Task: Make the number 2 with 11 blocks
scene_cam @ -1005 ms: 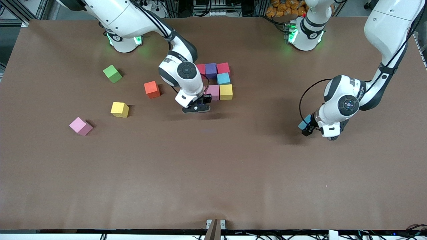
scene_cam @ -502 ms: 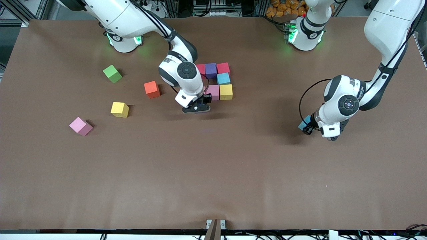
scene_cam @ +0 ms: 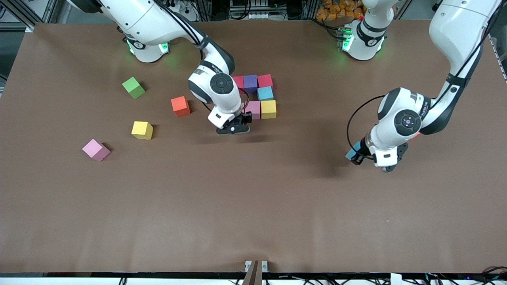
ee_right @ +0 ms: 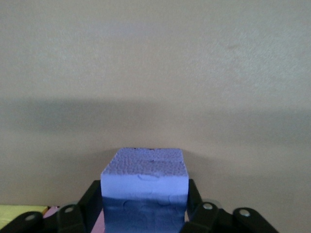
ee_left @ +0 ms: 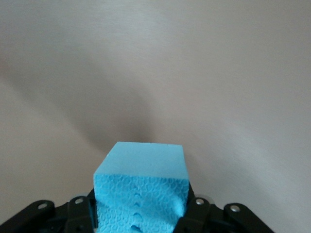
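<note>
Right wrist view — purple block [ee_right: 144, 187] (front-hidden)

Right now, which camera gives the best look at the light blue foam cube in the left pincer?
The left wrist view: the light blue foam cube fills its foreground, clamped in the left pincer. The front view shows only a corner beside the wrist; the right wrist view shows none of it.

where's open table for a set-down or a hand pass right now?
Bare: the wide strip nearer the front camera than every block, and the middle stretch between the yellow block and the left tool, shut on a light blue block. Crowded: the partial digit, with the right tool and its purple block beside it.
</note>
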`<state>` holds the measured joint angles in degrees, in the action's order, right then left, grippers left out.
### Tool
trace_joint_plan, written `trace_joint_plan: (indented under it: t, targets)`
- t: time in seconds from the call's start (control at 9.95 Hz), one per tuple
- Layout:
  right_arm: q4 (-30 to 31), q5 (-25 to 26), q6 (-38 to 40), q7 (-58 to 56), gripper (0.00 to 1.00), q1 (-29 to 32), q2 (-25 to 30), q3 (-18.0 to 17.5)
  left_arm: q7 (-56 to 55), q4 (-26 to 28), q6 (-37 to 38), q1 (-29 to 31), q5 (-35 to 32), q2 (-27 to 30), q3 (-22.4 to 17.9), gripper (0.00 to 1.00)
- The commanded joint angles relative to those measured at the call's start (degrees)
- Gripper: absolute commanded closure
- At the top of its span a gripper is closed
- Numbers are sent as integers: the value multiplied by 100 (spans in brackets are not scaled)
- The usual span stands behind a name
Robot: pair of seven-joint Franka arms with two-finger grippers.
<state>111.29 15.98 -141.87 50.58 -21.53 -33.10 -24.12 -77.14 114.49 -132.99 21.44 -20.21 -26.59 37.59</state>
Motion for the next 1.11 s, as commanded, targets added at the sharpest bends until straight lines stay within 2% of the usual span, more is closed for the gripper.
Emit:
trace_joint_plan:
  t: [0.0, 0.1, 0.3, 0.5, 0.6, 0.7, 0.9, 1.0]
  targets:
    - [-2, 28, 89, 83, 20, 157, 285, -31, -56, -531, 326, -489, 44, -152, 56, 100]
    - [-2, 19, 115, 66, 17, 271, 426, -66, -21, -725, 352, -718, 35, -240, 56, 100]
    - [7, 19, 422, 13, 10, 893, 917, -451, 408, -1137, 510, -1184, 26, -529, 56, 100]
    - [16, 19, 554, -511, 7, 1211, 1191, -453, 698, -1586, 598, -1528, 0, -855, 56, 100]
    - [25, 19, 807, -932, 7, 1378, 1331, -444, 874, -1788, 599, -1747, 17, -978, 47, 100]
    - [33, 28, 1245, -1537, 7, 1693, 1515, -444, 893, -1955, 590, -2036, -26, -1118, 30, 100]
    - [51, 19, 1635, -3065, 7, 2448, 1806, -444, 1033, -2385, 590, -2563, -53, -1391, -14, 100]
    - [60, 19, 1671, -3690, 7, 2800, 1833, -453, 1139, -2553, 598, -2975, -44, -1445, -206, 100]
